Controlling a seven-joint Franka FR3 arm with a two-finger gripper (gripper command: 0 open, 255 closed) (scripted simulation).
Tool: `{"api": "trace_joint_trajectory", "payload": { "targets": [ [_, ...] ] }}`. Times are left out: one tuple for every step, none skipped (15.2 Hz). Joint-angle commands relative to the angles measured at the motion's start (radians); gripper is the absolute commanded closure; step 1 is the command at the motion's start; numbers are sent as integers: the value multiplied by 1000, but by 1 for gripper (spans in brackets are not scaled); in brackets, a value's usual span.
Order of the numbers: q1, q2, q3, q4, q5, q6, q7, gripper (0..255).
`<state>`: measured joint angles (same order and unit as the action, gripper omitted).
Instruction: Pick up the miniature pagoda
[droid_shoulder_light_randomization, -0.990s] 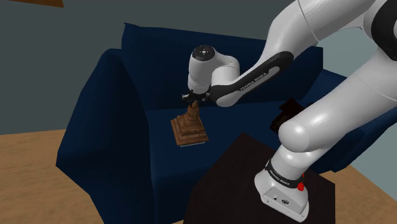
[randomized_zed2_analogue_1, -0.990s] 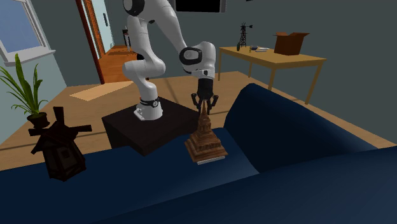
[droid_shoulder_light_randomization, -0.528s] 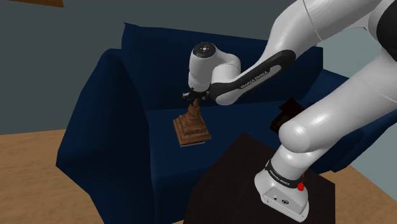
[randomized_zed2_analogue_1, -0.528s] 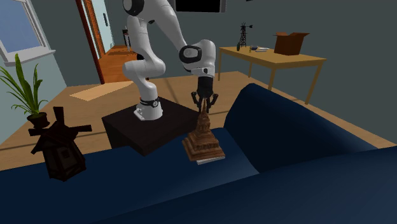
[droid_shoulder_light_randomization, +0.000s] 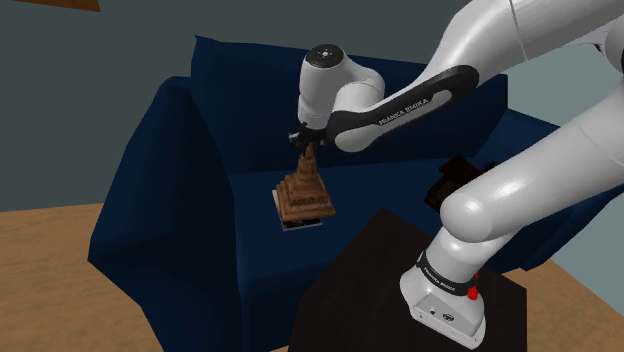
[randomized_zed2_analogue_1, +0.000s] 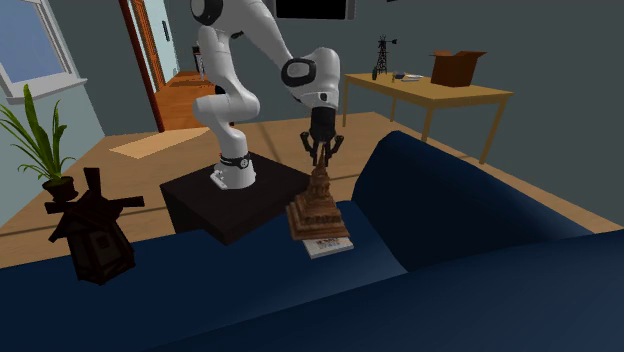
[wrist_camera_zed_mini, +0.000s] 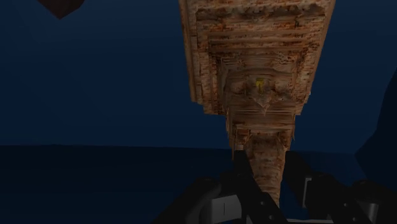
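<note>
The gripper (randomized_zed2_analogue_1: 321, 160) clasps the pagoda (randomized_zed2_analogue_1: 319, 208), hiding its tip.

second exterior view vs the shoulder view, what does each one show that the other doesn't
Second exterior view: a potted plant, a wooden table with a cardboard box on it, and a doorway behind the arm.
Shoulder view: the lettering along the arm and the sofa's outer side.
Both: the end effector shut on the pagoda's spire above the blue sofa seat, with the black stand beside the sofa.
</note>
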<state>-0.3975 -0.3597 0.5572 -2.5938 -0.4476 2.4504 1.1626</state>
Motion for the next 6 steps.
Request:
{"api": "trace_joint_trajectory", "payload": {
  "targets": [
    [12,-19,-14,12,23,-23,-28,255],
    [18,-28,-19,18,33,-35,-40,255],
    [24,-37,-25,24,42,-47,-52,255],
    [29,-45,-30,30,52,-60,-63,255],
    [30,-46,-31,31,53,-62,-65,255],
    [30,-46,-31,31,53,-62,-65,255]
  ]
}}
